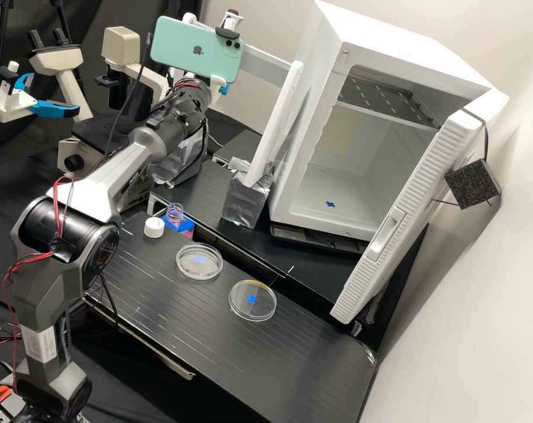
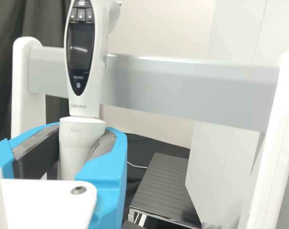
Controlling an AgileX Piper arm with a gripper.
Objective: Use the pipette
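Observation:
In the high view my gripper [image 1: 224, 89] is mostly hidden behind the mint-green phone on the arm, high over the back of the bench by the rack. In the wrist view the gripper [image 2: 81, 151] has its blue fingers shut around the white pipette's lower body. This pipette [image 2: 82, 102] is roughly upright, its dark display facing the camera, in front of the rack's grey crossbar [image 2: 182, 88]. Its tip end is hidden by the gripper. An uncapped bottle [image 1: 174, 215] holding pink liquid sits beside a white cap [image 1: 154, 227]. Two clear dishes [image 1: 199, 261] [image 1: 252, 300] lie on the bench.
A white open-fronted cabinet [image 1: 322, 194] with its door swung out stands right of the rack's foil-wrapped foot [image 1: 242, 202]. A microscope [image 1: 78, 155] is at the back left, near a second arm's blue-fingered gripper. A ledge crosses the black bench [image 1: 178, 311] behind the dishes.

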